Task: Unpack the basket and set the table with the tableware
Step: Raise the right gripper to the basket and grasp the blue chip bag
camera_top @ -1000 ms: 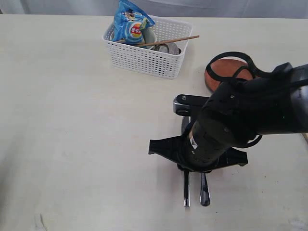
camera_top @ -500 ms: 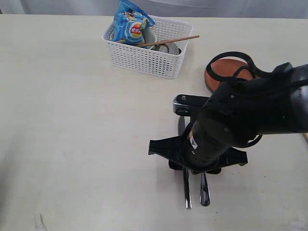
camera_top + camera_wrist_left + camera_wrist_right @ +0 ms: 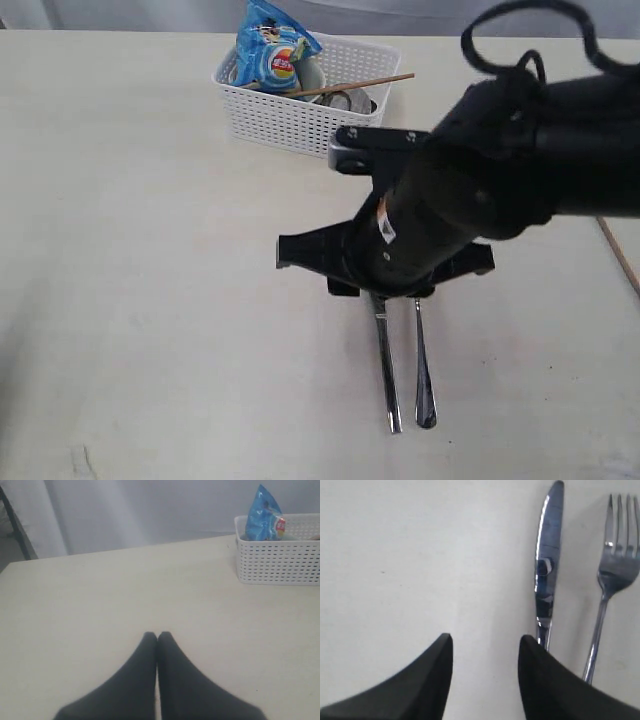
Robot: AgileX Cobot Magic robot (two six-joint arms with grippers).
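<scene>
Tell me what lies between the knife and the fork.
Only a bare strip of table; the right wrist view shows knife and fork lying apart.

Bare table (image 3: 150, 250) lies open left of the knife (image 3: 385, 370) and fork (image 3: 421, 360); the basket (image 3: 300, 125) blocks the far side.

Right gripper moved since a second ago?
Yes. The right gripper has shifted toward the basket, uncovering more of the knife and fork.
</scene>
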